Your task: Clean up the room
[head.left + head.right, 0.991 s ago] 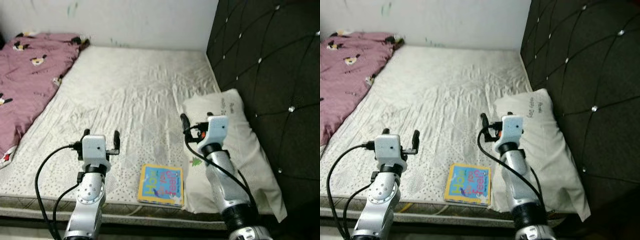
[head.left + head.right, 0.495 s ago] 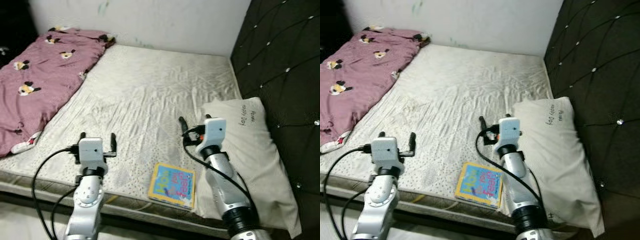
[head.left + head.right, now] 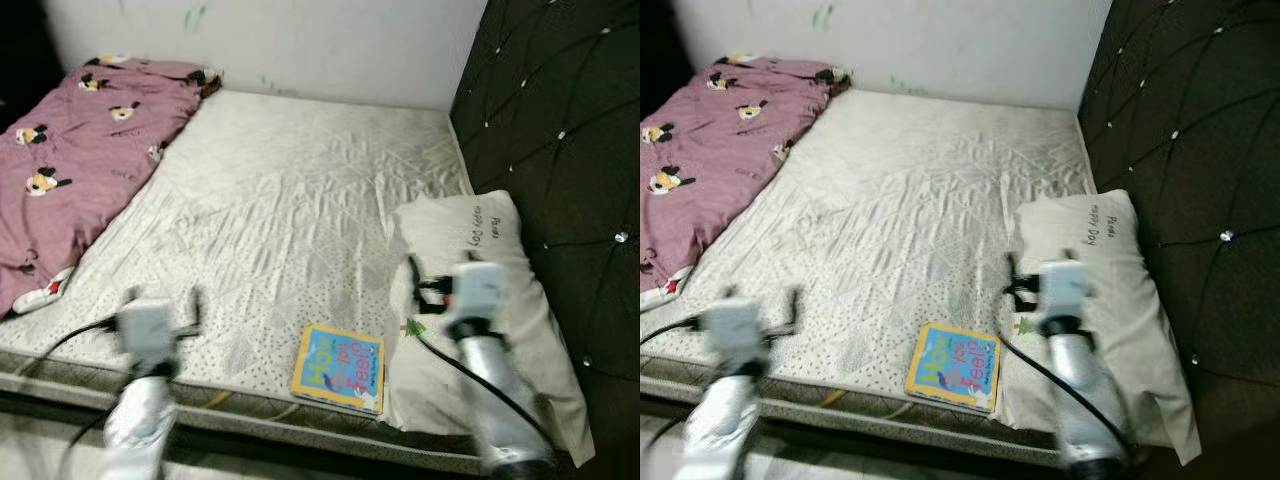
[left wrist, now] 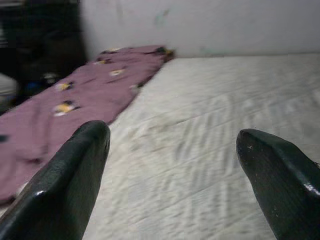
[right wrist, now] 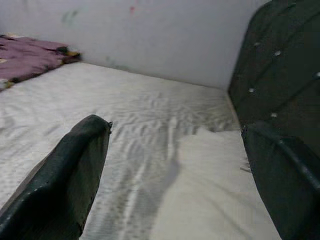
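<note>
Both hands, left (image 3: 160, 318) and right (image 3: 445, 290), now blur and sit lower, fingers spread, empty; book (image 3: 339, 368) stays on bed (image 3: 290, 200).

both arms (image 3: 140, 390) motion-blurred | blanket (image 3: 70, 150) cut off at left edge

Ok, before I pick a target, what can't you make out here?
- Left gripper and right gripper: motion-blurred in both eye views.
- Book title: too small to read.
- Writing on the pillow: too small.
- Pink blanket: cut off by the frame's left edge.
</note>
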### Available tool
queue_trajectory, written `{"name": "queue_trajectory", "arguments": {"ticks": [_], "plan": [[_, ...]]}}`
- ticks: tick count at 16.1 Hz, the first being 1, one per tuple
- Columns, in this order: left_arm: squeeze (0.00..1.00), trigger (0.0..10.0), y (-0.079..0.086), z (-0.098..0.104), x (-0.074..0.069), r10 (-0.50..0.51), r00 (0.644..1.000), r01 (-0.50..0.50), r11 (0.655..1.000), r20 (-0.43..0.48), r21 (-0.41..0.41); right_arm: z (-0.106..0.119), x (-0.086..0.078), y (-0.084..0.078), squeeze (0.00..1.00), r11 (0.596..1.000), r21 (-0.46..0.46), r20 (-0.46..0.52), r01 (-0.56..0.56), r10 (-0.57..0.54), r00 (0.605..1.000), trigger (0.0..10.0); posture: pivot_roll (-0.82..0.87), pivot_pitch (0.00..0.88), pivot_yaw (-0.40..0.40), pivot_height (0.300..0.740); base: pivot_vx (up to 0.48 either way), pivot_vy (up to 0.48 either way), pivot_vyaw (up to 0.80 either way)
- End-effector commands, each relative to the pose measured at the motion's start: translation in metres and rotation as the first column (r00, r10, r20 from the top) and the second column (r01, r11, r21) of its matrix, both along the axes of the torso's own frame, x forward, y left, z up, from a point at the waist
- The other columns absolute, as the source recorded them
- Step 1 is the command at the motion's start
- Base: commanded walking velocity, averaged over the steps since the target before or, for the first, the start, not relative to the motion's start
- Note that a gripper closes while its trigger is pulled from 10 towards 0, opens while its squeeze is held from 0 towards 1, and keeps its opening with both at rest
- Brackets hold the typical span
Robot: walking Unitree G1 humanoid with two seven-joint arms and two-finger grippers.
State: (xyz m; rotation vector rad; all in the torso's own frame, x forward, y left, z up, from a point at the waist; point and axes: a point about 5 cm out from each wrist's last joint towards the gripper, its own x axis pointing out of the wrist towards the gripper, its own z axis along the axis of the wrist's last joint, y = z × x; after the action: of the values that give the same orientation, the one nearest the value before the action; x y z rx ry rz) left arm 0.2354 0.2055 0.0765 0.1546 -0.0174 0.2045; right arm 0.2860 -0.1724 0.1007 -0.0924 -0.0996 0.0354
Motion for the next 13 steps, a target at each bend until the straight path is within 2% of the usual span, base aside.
{"name": "queue_trajectory", "arguments": {"ticks": [1,3,4,6,8,11,13], "plan": [[0.00,10.0,0.003,0.001,-0.012,-0.006,1.000,0.006,1.000,-0.004,0.007,0.002,-0.011,-0.004,0.00,1.000,0.004,-0.006,-0.018,0.018,1.000,10.0,0.04,0.003,-0.043,0.740,0.000,0.000,0.00],[0.00,10.0,0.004,-0.006,-0.034,0.030,0.999,-0.031,0.999,-0.031,-0.016,-0.007,-0.030,-0.011,0.00,0.999,-0.017,-0.052,-0.035,0.034,0.998,10.0,0.04,0.011,-0.042,0.740,0.000,0.000,0.00],[0.00,10.0,0.000,-0.007,-0.036,0.019,0.999,-0.019,1.000,-0.030,-0.005,-0.007,-0.031,-0.011,0.00,0.999,-0.020,-0.056,-0.035,0.034,0.998,10.0,0.04,0.011,-0.042,0.740,0.000,0.000,0.00],[0.00,10.0,-0.003,-0.006,-0.033,-0.007,0.999,0.008,1.000,-0.036,0.005,-0.004,-0.026,-0.009,0.00,1.000,0.000,-0.060,-0.027,0.027,0.998,10.0,0.04,0.011,-0.042,0.740,0.000,0.000,0.00],[0.00,10.0,-0.003,-0.002,-0.028,-0.017,0.999,0.016,1.000,-0.032,-0.017,0.000,-0.020,-0.006,0.00,1.000,0.019,-0.070,-0.025,0.026,0.997,10.0,0.05,0.011,-0.041,0.740,0.000,0.000,-0.80],[0.00,10.0,-0.007,-0.002,-0.028,-0.031,0.999,0.030,0.999,-0.043,-0.034,0.001,-0.021,-0.006,0.00,1.000,0.022,-0.071,-0.016,0.018,0.997,10.0,0.04,0.016,-0.036,0.740,0.000,0.000,-0.80],[0.00,10.0,-0.009,-0.004,-0.028,-0.041,0.998,0.038,0.998,-0.054,-0.043,0.001,-0.021,-0.006,0.00,1.000,0.027,-0.076,-0.010,0.012,0.997,10.0,0.04,0.018,-0.034,0.740,0.000,0.000,-0.25]]}}
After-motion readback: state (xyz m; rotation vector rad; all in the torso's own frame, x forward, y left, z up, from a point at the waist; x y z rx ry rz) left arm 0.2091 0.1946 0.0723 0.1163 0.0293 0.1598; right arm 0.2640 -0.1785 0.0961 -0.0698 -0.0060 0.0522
